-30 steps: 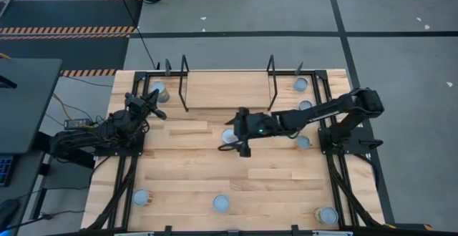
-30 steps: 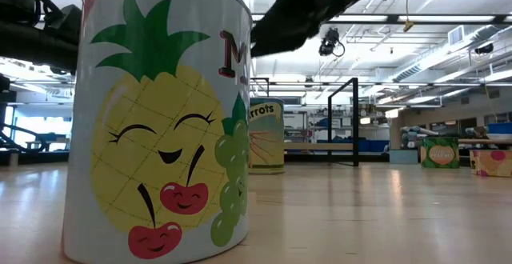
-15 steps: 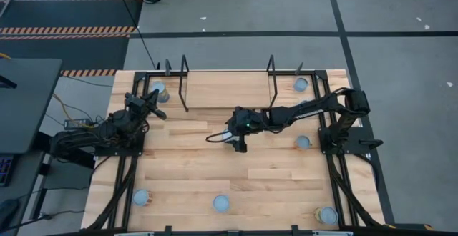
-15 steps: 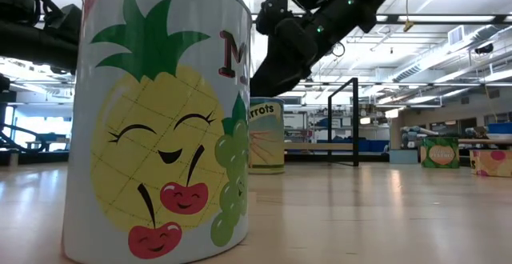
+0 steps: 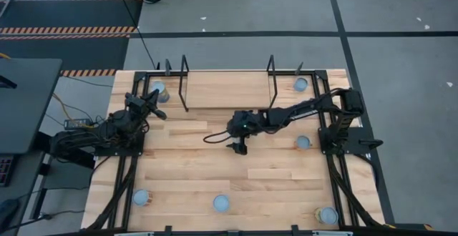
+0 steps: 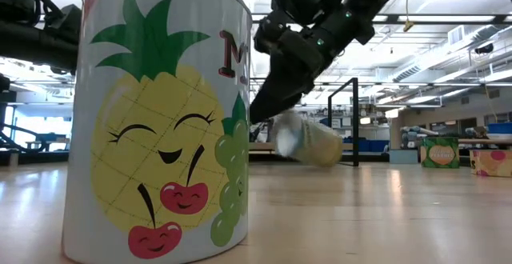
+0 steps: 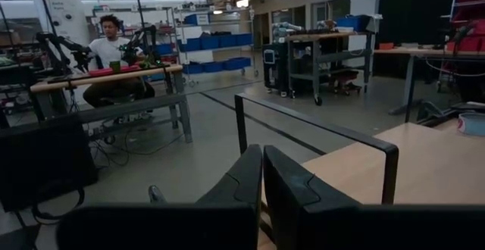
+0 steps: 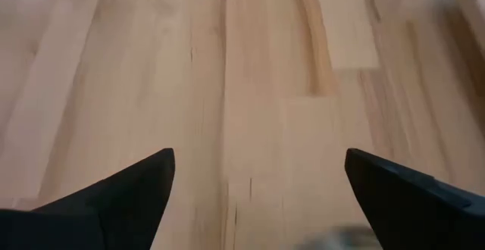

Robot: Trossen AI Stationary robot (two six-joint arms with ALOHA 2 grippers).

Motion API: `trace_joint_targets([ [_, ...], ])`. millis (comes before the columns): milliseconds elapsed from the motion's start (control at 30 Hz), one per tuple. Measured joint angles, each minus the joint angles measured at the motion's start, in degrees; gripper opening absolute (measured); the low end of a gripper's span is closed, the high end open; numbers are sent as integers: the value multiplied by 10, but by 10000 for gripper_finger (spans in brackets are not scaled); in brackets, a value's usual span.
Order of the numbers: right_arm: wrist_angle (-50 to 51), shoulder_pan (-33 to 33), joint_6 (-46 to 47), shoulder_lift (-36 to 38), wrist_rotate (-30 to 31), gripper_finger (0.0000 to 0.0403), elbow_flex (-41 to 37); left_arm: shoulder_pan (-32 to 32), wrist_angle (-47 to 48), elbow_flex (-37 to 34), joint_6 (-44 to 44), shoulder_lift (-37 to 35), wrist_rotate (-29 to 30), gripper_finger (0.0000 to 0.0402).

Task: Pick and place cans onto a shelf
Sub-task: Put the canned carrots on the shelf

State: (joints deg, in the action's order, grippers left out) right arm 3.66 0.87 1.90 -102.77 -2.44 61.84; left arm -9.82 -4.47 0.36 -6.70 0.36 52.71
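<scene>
Pale-wood tabletop [image 5: 186, 166], mid-area: tipped cylindrical tin can [image 6: 308, 142].
My right gripper [image 5: 223, 143] spread wide, empty, straddling nothing; left gripper [image 5: 159, 113] clenched.

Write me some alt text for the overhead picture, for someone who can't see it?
Seen from above, the right gripper reaches open-fingered over the middle of a wooden table, while the left gripper rests shut near the left edge. Small round-topped cans dot the table's edges, and the black-framed shelf at the far side holds none.
</scene>
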Motion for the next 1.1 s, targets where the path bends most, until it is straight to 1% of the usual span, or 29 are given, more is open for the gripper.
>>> trace_joint_targets([
  [67,3,-2,-5,5,0,394,0,0,0,0,0,0,0,23],
  [133,24,-7,-33,22,20,394,1,0,0,0,0,0,0,23],
  [300,186,-21,-109,83,85,394,44,0,0,0,0,0,0,23],
  [400,277,-16,-160,109,120,394,62,0,0,0,0,0,0,23],
  [433,299,-10,-178,113,123,394,63,0,-1,0,0,0,0,23],
  [533,333,17,-214,116,113,394,63,0,-1,0,0,0,0,23],
  [633,350,50,-233,102,96,394,63,0,-1,0,0,0,0,23],
  [767,345,86,-252,73,71,394,63,0,0,0,0,0,0,23],
  [967,355,107,-261,26,21,394,62,0,-5,0,0,0,0,23],
  [1100,369,110,-259,2,8,393,62,0,-2,0,0,0,0,23],
])
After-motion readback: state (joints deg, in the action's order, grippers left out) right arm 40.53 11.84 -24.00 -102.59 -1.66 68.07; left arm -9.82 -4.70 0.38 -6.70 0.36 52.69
